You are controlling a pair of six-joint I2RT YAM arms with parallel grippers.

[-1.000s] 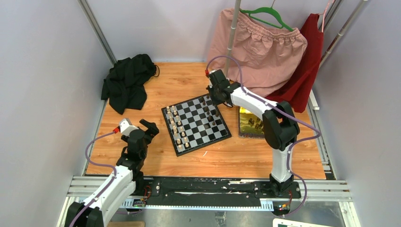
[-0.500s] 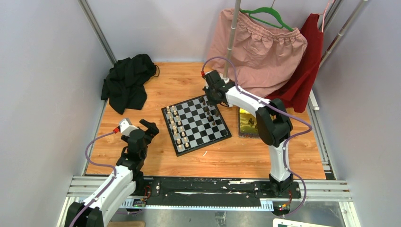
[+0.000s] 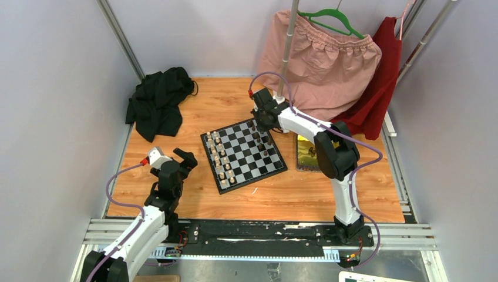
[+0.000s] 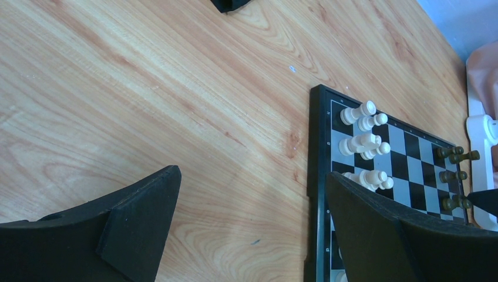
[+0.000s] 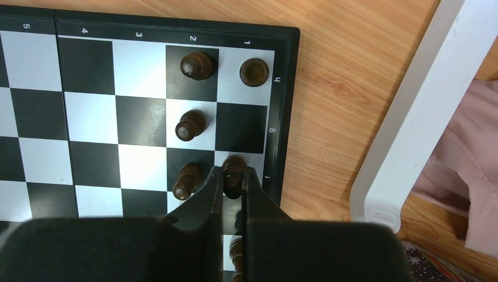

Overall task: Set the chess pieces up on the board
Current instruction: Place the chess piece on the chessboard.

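Note:
The board [image 3: 252, 178] lies mid-table, turned at an angle. Cream-white chess pieces [image 3: 218, 155] stand along its left side, and dark brown chess pieces [image 3: 262, 142] along its right side. My right gripper [image 3: 258, 122] hangs over the far right corner. In the right wrist view my right gripper [image 5: 234, 177] is shut on a dark brown piece [image 5: 234, 166] over an edge square of the board [image 5: 88, 117]; other dark pieces [image 5: 191, 124] stand beside it. My left gripper [image 3: 179, 161] is open above bare wood left of the board [image 4: 317, 176], with nothing between its fingers [image 4: 141, 217].
A black cloth [image 3: 158, 103] lies at the far left. Pink [image 3: 329, 64] and red [image 3: 379, 88] garments hang at the back right behind a metal pole [image 3: 288, 47]. A shiny yellow tin [image 3: 306, 157] holding dark pieces sits right of the board. A white bar [image 5: 423, 100] runs beside the board's edge.
My right arm has swung a little to the left, carrying its gripper slightly further along the board's far right corner. The left arm has not moved.

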